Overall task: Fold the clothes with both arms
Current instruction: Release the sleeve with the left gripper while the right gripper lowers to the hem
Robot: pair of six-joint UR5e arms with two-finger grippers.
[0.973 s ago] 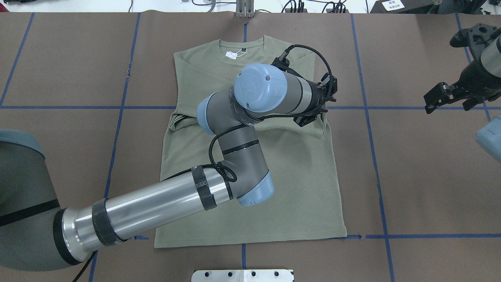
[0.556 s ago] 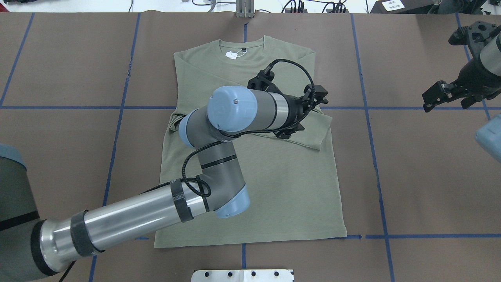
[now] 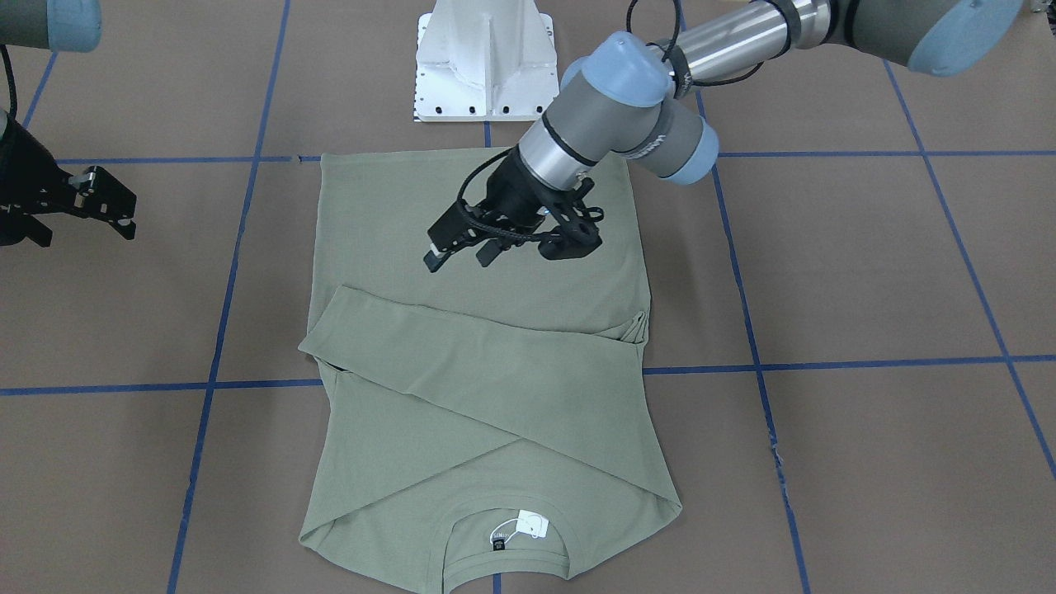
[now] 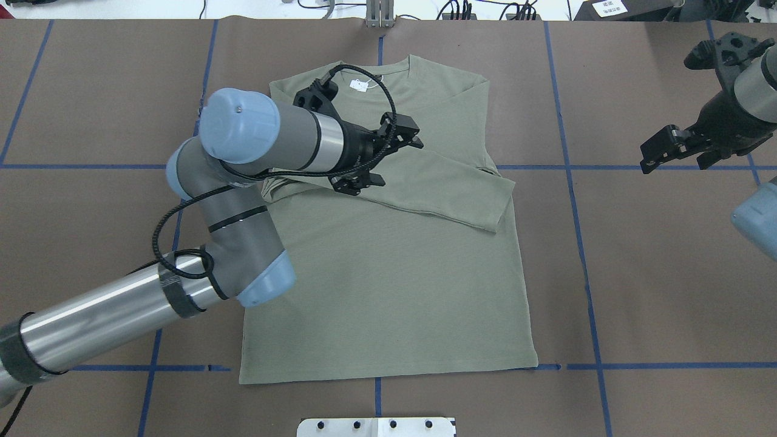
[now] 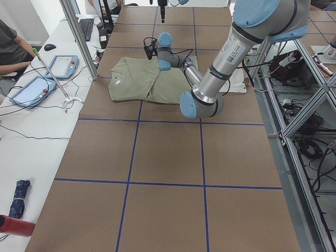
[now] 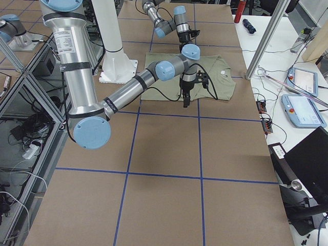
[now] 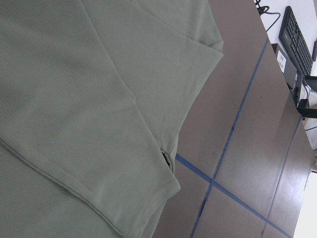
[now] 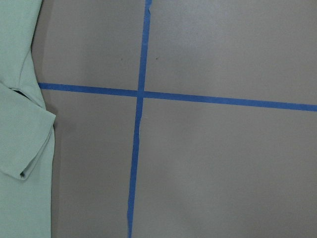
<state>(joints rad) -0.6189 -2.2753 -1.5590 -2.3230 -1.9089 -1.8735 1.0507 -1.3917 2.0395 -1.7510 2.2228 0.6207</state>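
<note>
Front-facing view: the shirt (image 3: 478,388) lies flat on the table (image 3: 866,272) in mid frame. Its collar is at the bottom edge with a white tag (image 3: 532,523) inside it, and its hem is at the top near the pedestal (image 3: 487,66). One sleeve (image 3: 462,346) is folded across the chest. The left gripper (image 3: 456,257) hangs above the shirt's body in the upper centre, jaws wide apart and empty. The right gripper (image 3: 82,219) is at the left edge, off the shirt, jaws apart and holding nothing.

Overhead view: the shirt is in mid frame with its collar at the top. The sleeve runs from the left side to the shirt's right edge. The left gripper is over the chest, upper left of centre. The right gripper is at the right edge, well apart from the shirt, over bare table crossed by blue tape (image 4: 668,366).

Exterior left: the left arm (image 5: 210,79) reaches over the shirt in the upper middle; its gripper is too small to judge.

Exterior right: the right arm (image 6: 133,84) ends in front of the shirt's near edge, gripper pointing down.

Left wrist view: the shirt fills the left, its cuff (image 7: 166,186) at lower centre, with table, tape and a keyboard (image 7: 297,34) to the right. No fingers show.

Right wrist view: a tape cross on the table, and the shirt's edge along the left.
</note>
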